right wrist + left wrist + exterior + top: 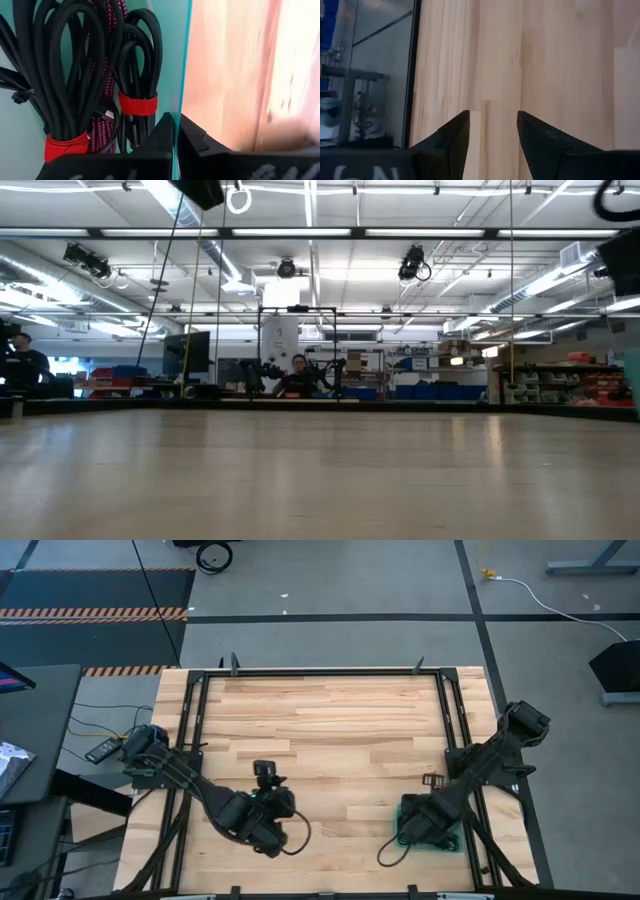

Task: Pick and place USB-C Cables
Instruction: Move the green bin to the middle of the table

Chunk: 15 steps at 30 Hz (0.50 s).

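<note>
USB-C cables [95,95] bundled in teal tray [170,60] | right tool [176,131] pinching tray wall | left tool [492,131] spread over bare wood

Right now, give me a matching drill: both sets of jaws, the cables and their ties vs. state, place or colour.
1. left jaws
2. right jaws
3. cables
4. ties

a. red
b. lying in the tray
c. open over bare table
d. closed on the tray wall

Pairs: 1-c, 2-d, 3-b, 4-a
</note>
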Available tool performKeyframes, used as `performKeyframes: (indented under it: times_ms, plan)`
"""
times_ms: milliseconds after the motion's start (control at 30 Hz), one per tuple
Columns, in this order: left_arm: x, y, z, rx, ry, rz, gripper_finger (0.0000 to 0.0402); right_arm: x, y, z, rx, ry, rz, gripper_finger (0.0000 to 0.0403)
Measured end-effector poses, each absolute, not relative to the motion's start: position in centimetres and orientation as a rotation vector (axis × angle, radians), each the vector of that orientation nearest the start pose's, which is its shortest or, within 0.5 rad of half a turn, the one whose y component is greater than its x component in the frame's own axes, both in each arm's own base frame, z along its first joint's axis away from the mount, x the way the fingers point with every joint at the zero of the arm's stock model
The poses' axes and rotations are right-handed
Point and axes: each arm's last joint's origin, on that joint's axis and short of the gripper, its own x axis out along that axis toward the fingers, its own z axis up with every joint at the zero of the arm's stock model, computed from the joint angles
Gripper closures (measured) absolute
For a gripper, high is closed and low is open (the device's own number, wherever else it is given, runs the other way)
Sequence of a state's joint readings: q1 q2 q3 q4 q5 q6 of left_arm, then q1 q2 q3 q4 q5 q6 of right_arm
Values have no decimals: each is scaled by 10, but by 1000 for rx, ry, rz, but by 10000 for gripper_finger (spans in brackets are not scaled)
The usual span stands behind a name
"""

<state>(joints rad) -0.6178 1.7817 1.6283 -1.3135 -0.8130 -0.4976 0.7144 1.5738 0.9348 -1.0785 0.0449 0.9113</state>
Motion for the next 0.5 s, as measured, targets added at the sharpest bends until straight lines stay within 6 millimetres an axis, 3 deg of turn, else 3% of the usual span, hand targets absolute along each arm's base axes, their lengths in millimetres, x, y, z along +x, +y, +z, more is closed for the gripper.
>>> performKeyframes:
  times_ms: [300,500]
  plan:
    - [272,-190,297,541,1003,390,230,228,113,174,103,1500,-232,398]
    - [269,-195,297,546,996,377,230,256,83,185,73,1412,-219,399]
